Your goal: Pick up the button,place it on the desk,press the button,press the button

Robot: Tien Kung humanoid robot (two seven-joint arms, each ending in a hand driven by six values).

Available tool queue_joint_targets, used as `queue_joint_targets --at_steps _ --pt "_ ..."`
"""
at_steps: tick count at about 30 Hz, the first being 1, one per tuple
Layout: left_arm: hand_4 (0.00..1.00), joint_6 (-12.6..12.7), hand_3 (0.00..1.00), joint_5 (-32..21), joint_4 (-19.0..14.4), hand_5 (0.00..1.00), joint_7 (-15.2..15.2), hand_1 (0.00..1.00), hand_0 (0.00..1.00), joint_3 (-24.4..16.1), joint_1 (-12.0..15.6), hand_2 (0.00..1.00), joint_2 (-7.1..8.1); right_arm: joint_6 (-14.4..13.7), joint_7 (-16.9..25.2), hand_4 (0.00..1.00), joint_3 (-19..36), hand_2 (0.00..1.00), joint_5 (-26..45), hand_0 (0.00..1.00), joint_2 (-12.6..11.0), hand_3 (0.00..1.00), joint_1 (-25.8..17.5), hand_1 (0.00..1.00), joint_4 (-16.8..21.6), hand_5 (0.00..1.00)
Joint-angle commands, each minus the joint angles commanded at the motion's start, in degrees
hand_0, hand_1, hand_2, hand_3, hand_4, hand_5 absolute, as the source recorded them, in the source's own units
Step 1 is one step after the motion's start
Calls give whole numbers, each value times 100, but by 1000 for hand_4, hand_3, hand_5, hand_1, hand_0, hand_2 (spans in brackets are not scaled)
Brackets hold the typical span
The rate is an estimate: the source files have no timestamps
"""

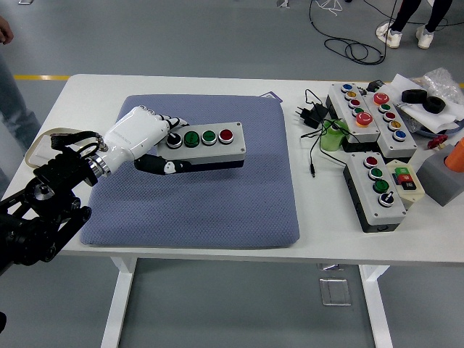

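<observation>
My left hand (156, 145), white with black fingertips, is shut on the left end of a grey button box (209, 145) that has a black knob, two green buttons and a red button in a row. The box is held about level just above the blue-grey mat (217, 196), near the mat's upper middle. The thumb runs under the box's front side. The right hand is not in view.
Other button boxes (377, 188) (366, 116) lie on the table's right side, with a black charger and cable (310, 116), black tape rolls (424, 100) and an orange object (455, 156). A tape-like ring (45, 148) lies at the left edge. A person's legs show at the far left.
</observation>
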Motion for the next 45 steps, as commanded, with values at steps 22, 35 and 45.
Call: queue_joint_targets --at_steps 22,35,45 --pt "38 -351 181 -502 485 2 -443 12 91 243 -191 70 -123 19 -9 372 -37 664 -12 652 16 580 33 637 0 236" --pt "63 -439 178 -438 633 2 -296 19 102 251 -127 70 -147 23 -12 372 -45 664 -13 653 17 580 37 637 0 236" --pt "346 -338 246 62 640 2 -9 230 273 222 -108 243 -133 25 -10 372 -34 664 -33 654 16 580 34 638 0 236"
